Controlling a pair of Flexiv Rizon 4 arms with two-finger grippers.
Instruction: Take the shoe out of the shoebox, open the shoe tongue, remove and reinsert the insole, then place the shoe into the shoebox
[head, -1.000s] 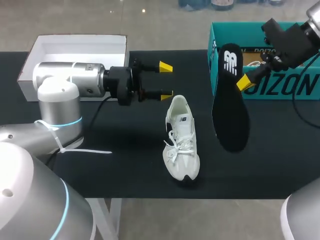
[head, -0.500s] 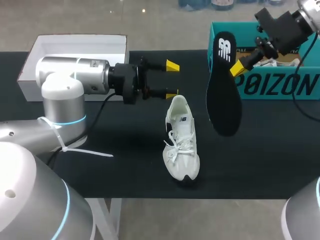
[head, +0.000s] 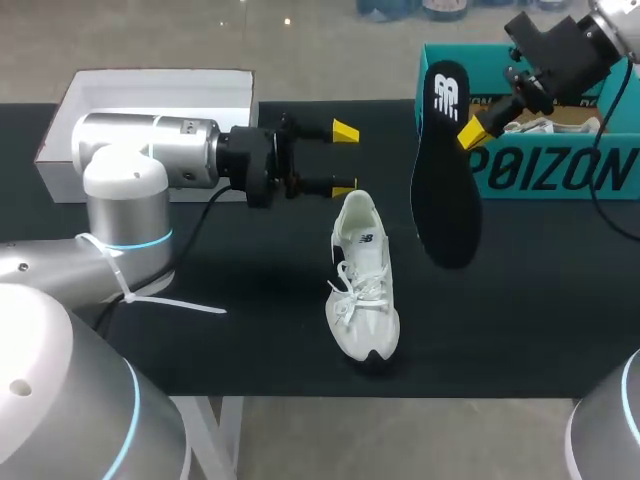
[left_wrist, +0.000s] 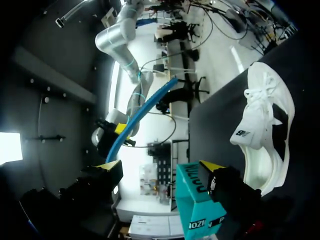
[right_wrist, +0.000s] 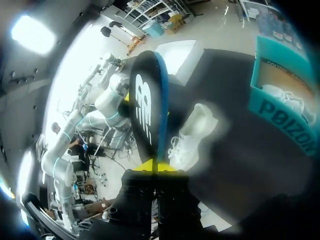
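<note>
Where the shoe lies: the shoe (head: 362, 285) (left_wrist: 265, 125) (right_wrist: 192, 132) rests on its sole near the middle of the counter (head: 250, 300), somewhat closer to the near edge, toe toward that edge and heel toward the far edge.
Shoe's look: white, laced, with a dark patch at the sole near the toe.
Insole: the insole (head: 445, 190) (right_wrist: 147, 115) is out of the shoe and hangs upright in the air, between the shoe and the shoebox. It is black with a white logo at its upper end and a blue edge.
Right hand: the right hand (head: 470, 132) (right_wrist: 155, 166) comes in from the far right corner and is clamped on the insole's edge near its upper end, a yellow tip on each face.
Left hand: the left hand (head: 343, 158) (left_wrist: 159, 167) lies level over the counter, released, fingers spread with nothing between them. Its nearer tip is well above the shoe's heel, not touching it.
Shoebox: the teal shoebox (head: 540, 175) (left_wrist: 197, 200) (right_wrist: 285, 112) stands open at the far right corner, with a second white shoe (right_wrist: 282, 95) inside.
White box: a shallow white box (head: 150, 100) sits open at the far left corner, overhanging the far edge.
Counter: flat, matte black from edge to edge.
</note>
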